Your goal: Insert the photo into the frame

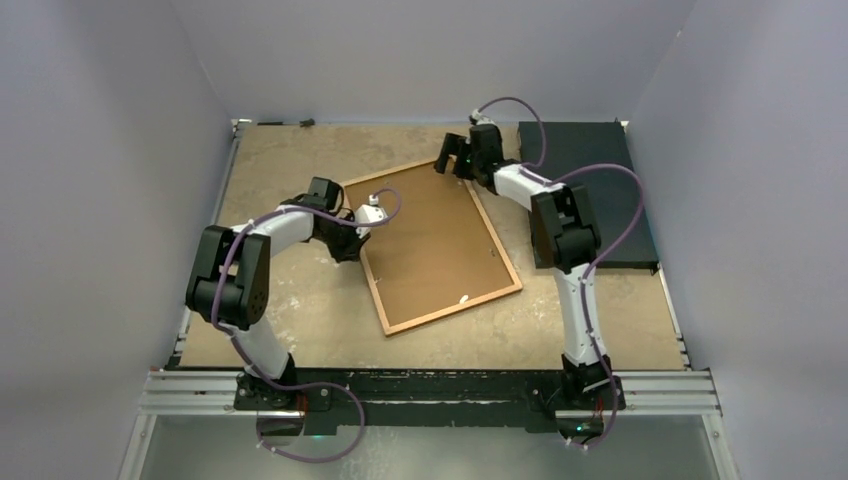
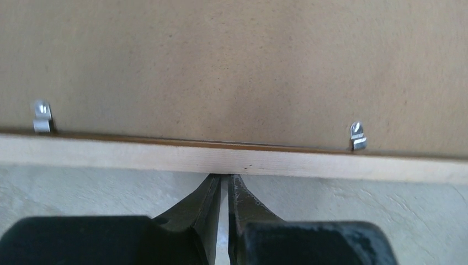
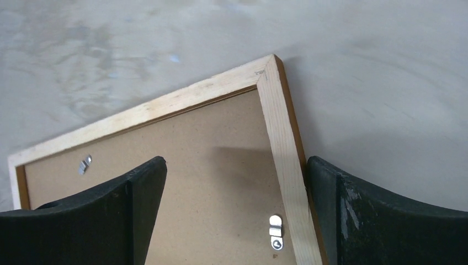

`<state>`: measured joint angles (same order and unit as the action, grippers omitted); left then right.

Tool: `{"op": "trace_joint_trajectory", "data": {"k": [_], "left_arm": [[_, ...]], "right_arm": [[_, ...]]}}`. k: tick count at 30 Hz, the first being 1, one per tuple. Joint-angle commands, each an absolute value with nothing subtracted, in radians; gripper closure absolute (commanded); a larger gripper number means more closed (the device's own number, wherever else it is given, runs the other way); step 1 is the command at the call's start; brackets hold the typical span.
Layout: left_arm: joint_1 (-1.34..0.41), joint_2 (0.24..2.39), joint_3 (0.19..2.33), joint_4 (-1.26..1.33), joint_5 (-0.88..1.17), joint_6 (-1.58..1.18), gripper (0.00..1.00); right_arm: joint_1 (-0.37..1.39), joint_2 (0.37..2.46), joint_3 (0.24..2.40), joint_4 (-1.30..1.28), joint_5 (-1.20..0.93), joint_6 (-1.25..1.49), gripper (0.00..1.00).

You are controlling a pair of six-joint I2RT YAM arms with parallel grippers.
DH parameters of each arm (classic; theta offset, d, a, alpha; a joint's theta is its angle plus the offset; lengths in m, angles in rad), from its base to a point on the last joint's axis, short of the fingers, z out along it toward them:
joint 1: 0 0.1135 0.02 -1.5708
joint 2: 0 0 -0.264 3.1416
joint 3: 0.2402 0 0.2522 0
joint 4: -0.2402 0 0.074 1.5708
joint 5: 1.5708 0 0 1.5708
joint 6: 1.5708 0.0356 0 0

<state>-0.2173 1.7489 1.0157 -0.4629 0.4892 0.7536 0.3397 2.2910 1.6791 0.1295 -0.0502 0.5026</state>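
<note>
The frame lies tilted on the table with its plain brown board back up. The photo is out of view. My left gripper is at the frame's left long side. In the left wrist view its fingertips touch the pale wooden edge, with the jaws nearly together and nothing between them. My right gripper hovers open over the frame's far corner. In the right wrist view it straddles the wooden side rail, one finger over the board and the other just outside the rail.
A dark black slab lies at the back right of the table, behind the right arm. Small metal clips sit along the inside of the frame's rails. A small white mark shows on the board near the front rail.
</note>
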Motion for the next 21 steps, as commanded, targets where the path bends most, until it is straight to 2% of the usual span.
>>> {"op": "trace_joint_trajectory", "data": {"k": [1,4,8,15,19,21], "left_arm": [[-0.238,1.749,0.978,-0.595,0.527,0.836,0.91],[-0.257,1.746,0.995,-0.644,0.542,0.868,0.84],[-0.257,1.744,1.075,-0.800,0.578,0.928,0.70],[-0.162,1.777,1.351,-0.972,0.598,0.922,0.65],[-0.085,1.839,1.508,-0.870,0.528,0.761,0.64],[-0.054,1.865,1.538,-0.754,0.467,0.657,0.64]], "right_arm": [[0.482,2.383,1.909,0.081,-0.308,0.502,0.01],[0.519,2.459,2.077,0.008,-0.323,0.494,0.01],[0.504,2.383,2.061,0.003,-0.286,0.487,0.01],[0.476,2.088,1.773,0.022,-0.086,0.466,0.01],[0.477,1.937,1.578,-0.053,-0.065,0.478,0.01],[0.478,1.825,1.402,-0.025,-0.091,0.500,0.01]]}}
